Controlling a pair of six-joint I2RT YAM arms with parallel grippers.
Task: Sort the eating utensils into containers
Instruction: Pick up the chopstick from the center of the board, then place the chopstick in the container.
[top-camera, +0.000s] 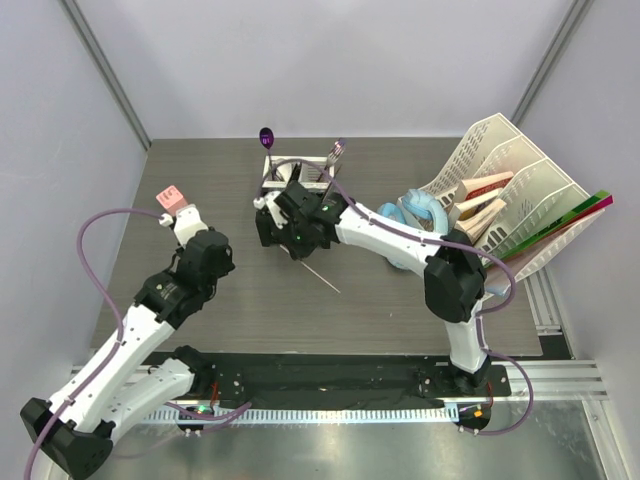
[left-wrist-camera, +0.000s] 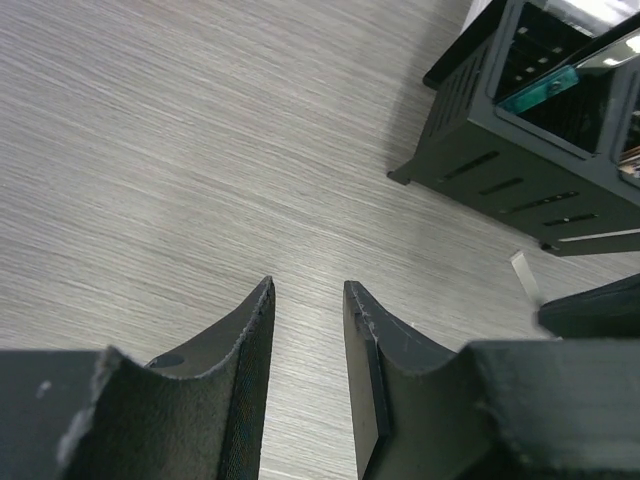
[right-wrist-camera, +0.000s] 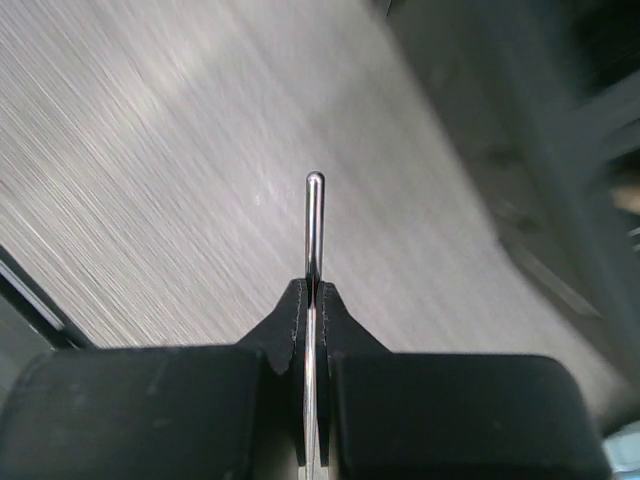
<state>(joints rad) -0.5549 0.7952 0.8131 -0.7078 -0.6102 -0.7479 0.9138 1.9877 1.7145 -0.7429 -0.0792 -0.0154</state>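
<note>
The black caddy (top-camera: 297, 172) with white-rimmed compartments stands at the back centre. A purple spoon (top-camera: 267, 135) and a purple fork (top-camera: 338, 151) stand upright in it. My right gripper (top-camera: 296, 250) hovers just in front of the caddy. In the right wrist view it (right-wrist-camera: 312, 285) is shut on a thin silver utensil handle (right-wrist-camera: 314, 225); the handle (top-camera: 322, 277) slants out below the gripper over the table. My left gripper (top-camera: 188, 226) is at the left, open and empty over bare table (left-wrist-camera: 307, 285). The caddy (left-wrist-camera: 500, 150) with a green-patterned piece (left-wrist-camera: 540, 90) lies to its upper right.
A small pink block (top-camera: 170, 197) sits just beyond my left gripper. A light blue ring (top-camera: 420, 210) lies by the right arm. A big white slotted rack (top-camera: 505, 185) holding flat items fills the back right. Grey walls enclose the table.
</note>
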